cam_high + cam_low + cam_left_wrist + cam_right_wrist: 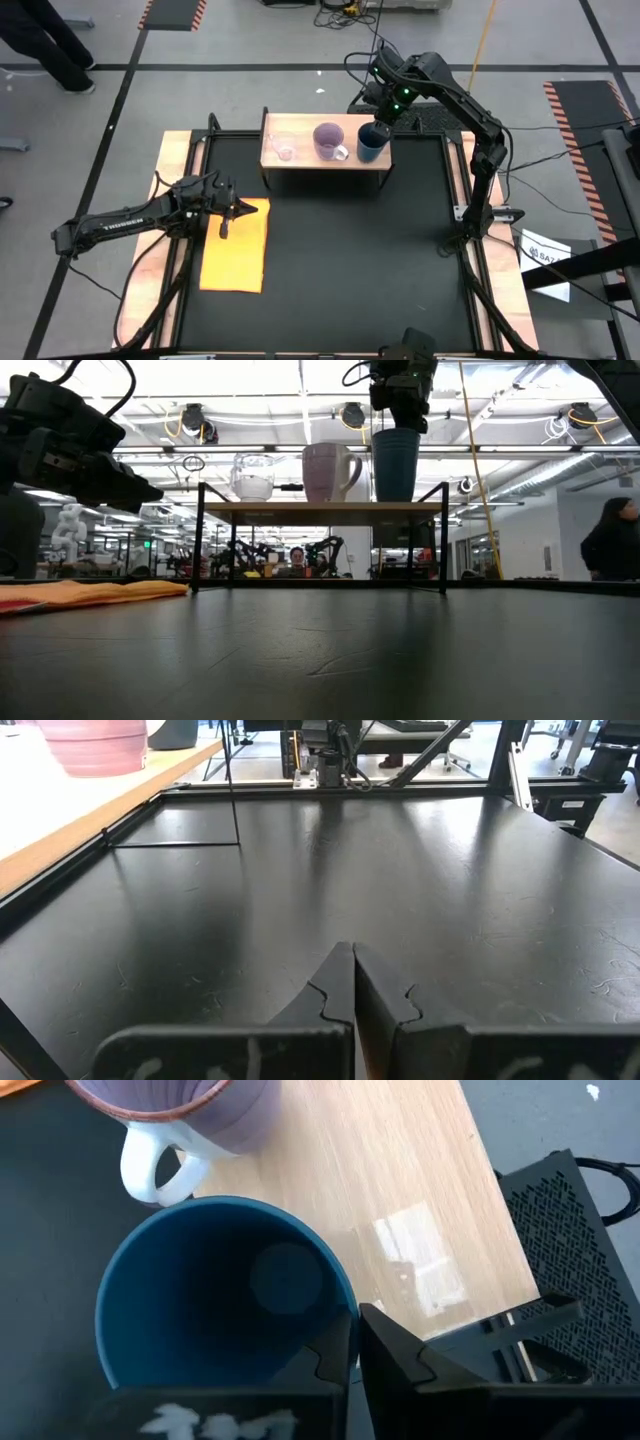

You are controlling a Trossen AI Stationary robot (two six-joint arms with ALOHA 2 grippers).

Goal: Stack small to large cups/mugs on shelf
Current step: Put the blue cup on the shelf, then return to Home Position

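- Left gripper, fingers pressed together, holds nothing, over the yellow mat at the table left edge; wide bare black top beside it.
- Shelf at the back edge: clear glass cup, purple mug, teal cup in a row.
- Right gripper above the teal cup's rim, jaws nearly together, gripping the cup's wall.

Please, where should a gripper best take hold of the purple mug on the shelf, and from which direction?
Probably from above, pinching the purple mug by its rim wall: it stands upright, mouth open. Choose the rim away from its pale handle and the nearby blue cup.
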